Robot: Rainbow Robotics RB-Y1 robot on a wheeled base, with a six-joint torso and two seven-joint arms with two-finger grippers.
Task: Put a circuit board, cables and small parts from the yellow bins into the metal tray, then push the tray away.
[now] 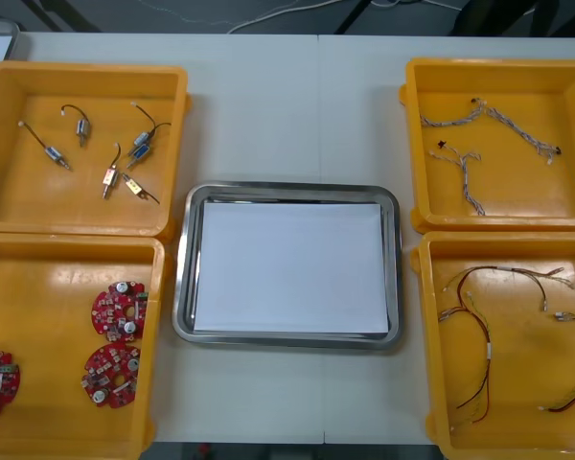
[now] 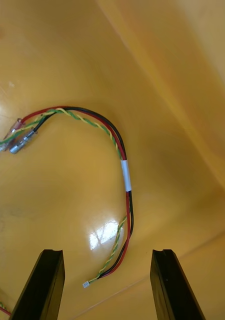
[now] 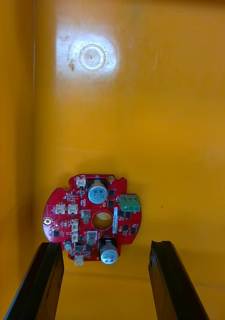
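Red circuit board (image 3: 95,222) is lying flat on the floor of a yellow bin (image 3: 157,125), just ahead of my left gripper (image 3: 107,244), whose 2 fingers (image 3: 42,280) are standing apart and gripping nothing. The board is sitting nearer one finger than the other, so I am judging a small sideways shift necessary before closing. My right gripper (image 2: 108,251) is likewise spread and empty over a red and yellow cable (image 2: 126,175); its long run is leading away from the fingers, its tail ending between them. The metal tray (image 1: 180,287), white inside, is lying between the bins. The front view is cutting 1 of 3 boards at its edge; that one is mine.
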